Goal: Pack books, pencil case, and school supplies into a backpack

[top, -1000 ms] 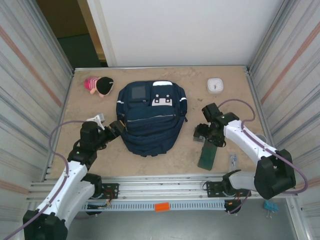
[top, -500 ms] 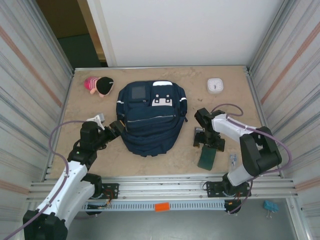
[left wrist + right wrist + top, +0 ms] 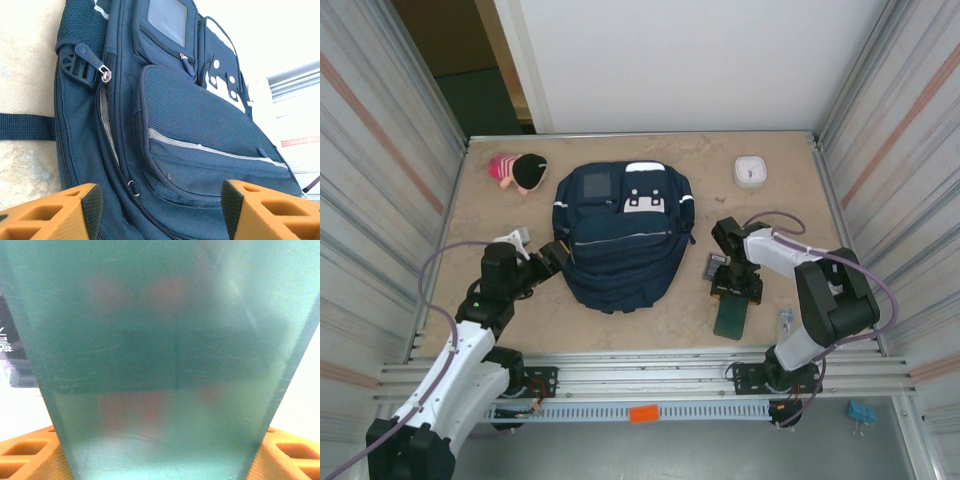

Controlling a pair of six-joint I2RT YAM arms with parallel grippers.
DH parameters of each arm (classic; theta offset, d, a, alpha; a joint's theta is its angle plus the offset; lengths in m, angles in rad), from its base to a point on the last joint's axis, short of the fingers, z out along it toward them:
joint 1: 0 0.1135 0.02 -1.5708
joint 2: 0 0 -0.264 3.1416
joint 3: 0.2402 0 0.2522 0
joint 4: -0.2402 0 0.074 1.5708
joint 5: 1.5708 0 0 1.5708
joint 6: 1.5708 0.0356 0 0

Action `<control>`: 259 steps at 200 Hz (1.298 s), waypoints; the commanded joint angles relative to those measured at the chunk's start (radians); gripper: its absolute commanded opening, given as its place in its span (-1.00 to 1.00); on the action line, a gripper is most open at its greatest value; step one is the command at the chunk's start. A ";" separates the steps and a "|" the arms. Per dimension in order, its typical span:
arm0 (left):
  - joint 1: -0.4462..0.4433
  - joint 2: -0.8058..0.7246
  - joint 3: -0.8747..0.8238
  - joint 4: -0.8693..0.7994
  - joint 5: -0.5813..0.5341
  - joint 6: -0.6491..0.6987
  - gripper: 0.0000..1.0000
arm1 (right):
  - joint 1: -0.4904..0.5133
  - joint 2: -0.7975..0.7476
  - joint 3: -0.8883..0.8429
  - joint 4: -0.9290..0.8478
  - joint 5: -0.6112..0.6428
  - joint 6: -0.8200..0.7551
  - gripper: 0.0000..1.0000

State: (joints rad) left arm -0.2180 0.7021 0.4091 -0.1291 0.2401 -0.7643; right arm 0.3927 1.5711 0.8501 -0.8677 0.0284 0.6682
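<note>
Right hand (image 3: pixel 733 290) has pulled back toward its base since a second ago, clamped on the dark green book (image 3: pixel 729 318) on the tabletop (image 3: pixel 800 200) right of the backpack (image 3: pixel 620 240), while the left hand (image 3: pixel 555 255) stays spread open at the backpack's left edge.

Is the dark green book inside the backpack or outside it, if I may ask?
Outside: the dark green book sits on the table right of the backpack, gripped by the right gripper.

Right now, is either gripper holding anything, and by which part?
The right gripper clamps the dark green book across its far end; the left gripper, open, holds nothing.
</note>
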 commanded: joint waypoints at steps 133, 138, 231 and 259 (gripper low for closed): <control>-0.384 0.369 0.356 -0.111 -0.019 1.058 0.46 | -0.010 -0.697 -0.106 0.380 -0.275 0.016 0.15; -0.397 0.401 0.373 -0.114 -0.032 1.070 0.49 | -0.010 -0.708 -0.118 0.401 -0.284 0.019 0.15; -0.409 0.730 0.511 -0.014 -0.170 1.115 0.60 | -0.003 -0.766 -0.173 0.402 -0.296 0.001 0.12; -0.408 0.841 0.566 -0.052 -0.193 1.145 0.52 | -0.004 -0.766 -0.178 0.401 -0.300 -0.004 0.11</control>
State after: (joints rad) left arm -0.6277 1.4654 0.9169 -0.1776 0.1253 0.3264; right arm 0.3904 0.8234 0.6777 -0.4969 -0.2527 0.6724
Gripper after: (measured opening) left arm 0.790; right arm 0.703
